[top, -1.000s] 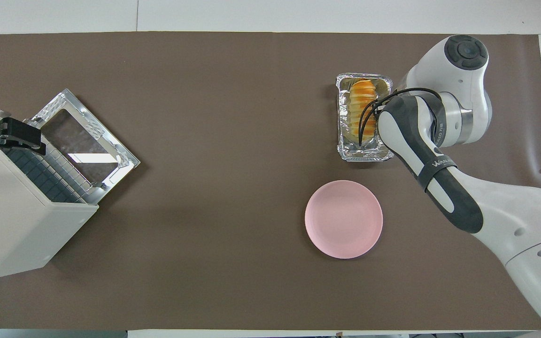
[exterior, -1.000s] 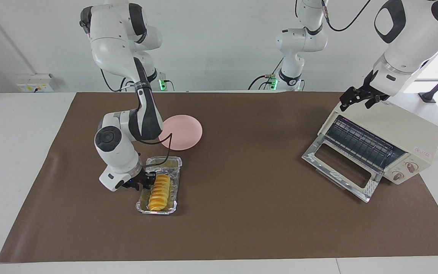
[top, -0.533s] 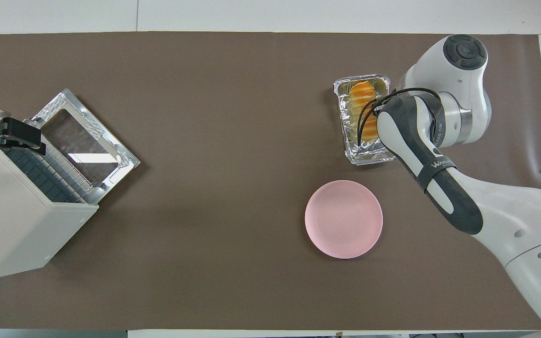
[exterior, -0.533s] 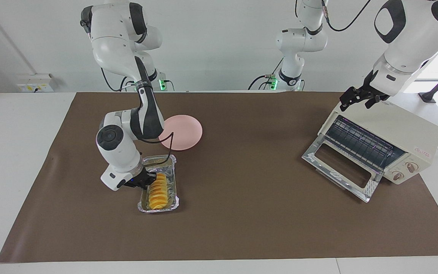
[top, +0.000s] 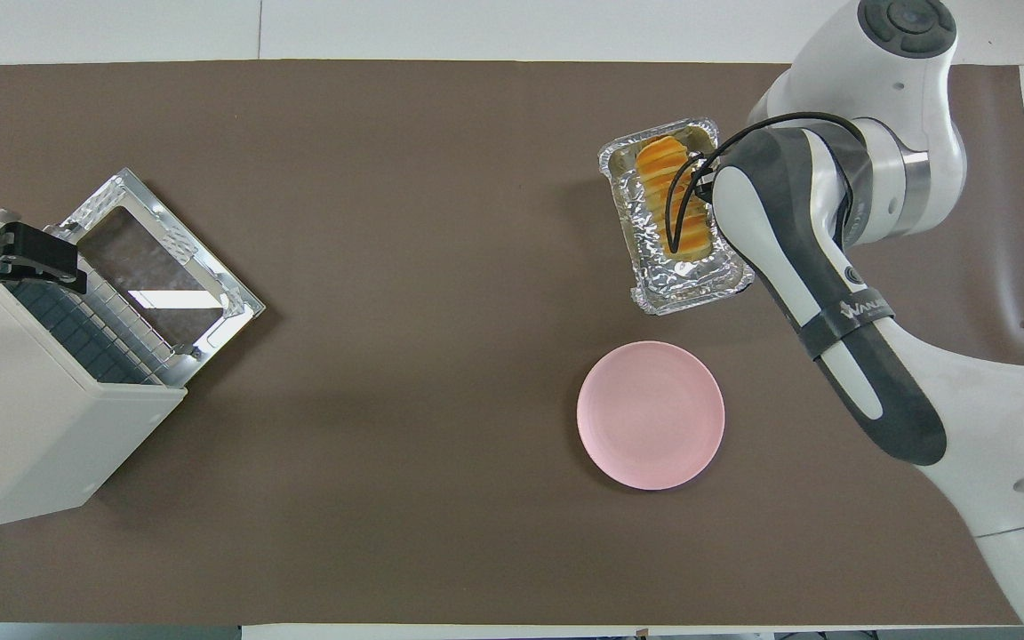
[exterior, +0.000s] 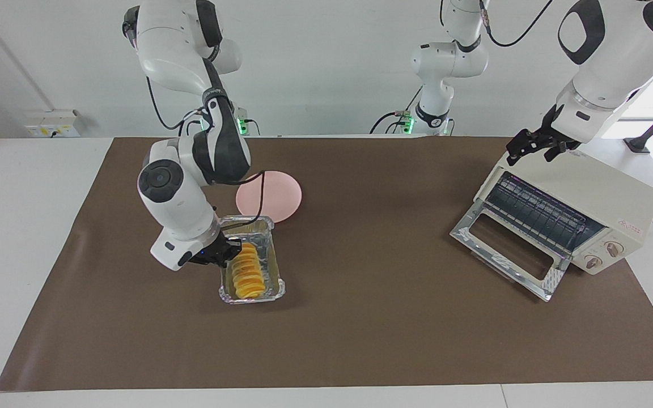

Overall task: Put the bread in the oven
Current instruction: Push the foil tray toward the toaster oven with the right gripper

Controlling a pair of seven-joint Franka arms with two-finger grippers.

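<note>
1. Lower left of centre in the facing view, the bread point(exterior: 245, 271) lies in the foil tray point(exterior: 277, 279), and both have come up off the brown mat point(exterior: 360, 317) since a second ago: the tray now hangs tilted, with a shadow beneath it.
2. At the same time the tray has swung round and shifted toward the middle of the frame. It now sits just below the pink plate point(exterior: 276, 195) in this view and overlaps the plate's lower edge.
3. I judge that the lift has succeeded and the carry toward the oven point(exterior: 587, 209) can begin. The bread is being moved in its tray, not on its own.
4. My right gripper point(exterior: 225, 251) is clamped shut on the tray's rim at the side facing its own arm. A second ago it was not yet fully closed.
5. My right arm has risen, with the elbow folded high above the plate and the wrist angled down to the tray.
6. At the right of the frame the oven stands with its glass door point(exterior: 505, 249) dropped open and the rack visible.
7. My left gripper point(exterior: 537, 146) waits with fingers spread over the oven's top corner, unchanged.
</note>
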